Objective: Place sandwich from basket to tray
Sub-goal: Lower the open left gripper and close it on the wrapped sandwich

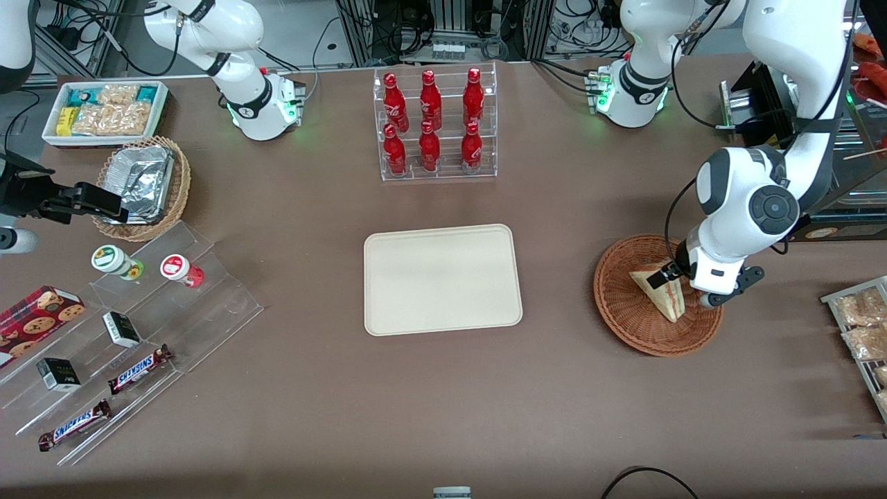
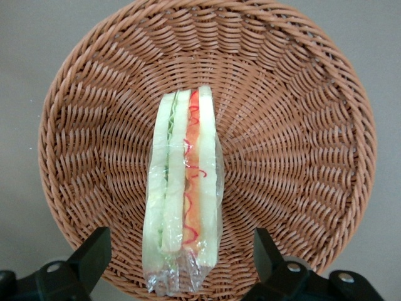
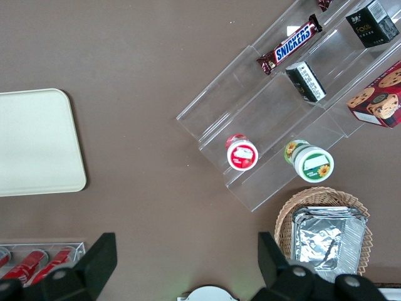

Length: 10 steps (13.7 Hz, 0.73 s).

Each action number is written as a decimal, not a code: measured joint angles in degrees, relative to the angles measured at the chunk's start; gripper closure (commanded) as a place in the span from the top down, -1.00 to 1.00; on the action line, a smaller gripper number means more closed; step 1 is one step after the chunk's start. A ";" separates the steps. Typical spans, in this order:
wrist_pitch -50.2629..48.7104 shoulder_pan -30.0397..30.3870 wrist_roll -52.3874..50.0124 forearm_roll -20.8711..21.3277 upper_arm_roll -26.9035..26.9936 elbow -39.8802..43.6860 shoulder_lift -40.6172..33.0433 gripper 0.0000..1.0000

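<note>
Sandwich (image 2: 183,194) lying wrapped in the reddish wicker basket (image 1: 624,308), gripper (image 2: 178,263) poised just above it, fingers (image 2: 94,254) spread wide on either side, released, cream tray (image 1: 443,278) mid-tabletop, well apart.

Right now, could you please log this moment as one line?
phase: pre-grasp | gripper: open, over basket | sandwich: in basket, not gripped | tray: bare
</note>
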 measured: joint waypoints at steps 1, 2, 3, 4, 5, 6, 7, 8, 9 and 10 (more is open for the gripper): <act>0.85 0.00 -0.08 0.00 0.00 -0.30 0.31 1.00; 1.79 0.00 -0.15 0.00 0.02 -0.61 0.75 1.00; 2.71 0.01 -0.17 0.00 0.03 -0.88 1.34 1.00; 3.58 0.02 -0.20 0.00 0.05 -1.04 2.06 1.00; 4.21 0.02 -0.22 0.00 0.08 -1.06 2.79 0.95; 4.71 0.03 -0.23 0.00 0.12 -1.06 3.36 0.52; 4.87 0.04 -0.23 0.00 0.16 -1.06 3.70 -0.38; 4.87 0.05 -0.23 0.00 0.18 -1.06 3.78 -0.93; 4.86 0.06 -0.23 0.00 0.19 -1.06 3.76 -1.00; 4.73 0.09 -0.23 0.00 0.22 -1.05 3.74 -1.00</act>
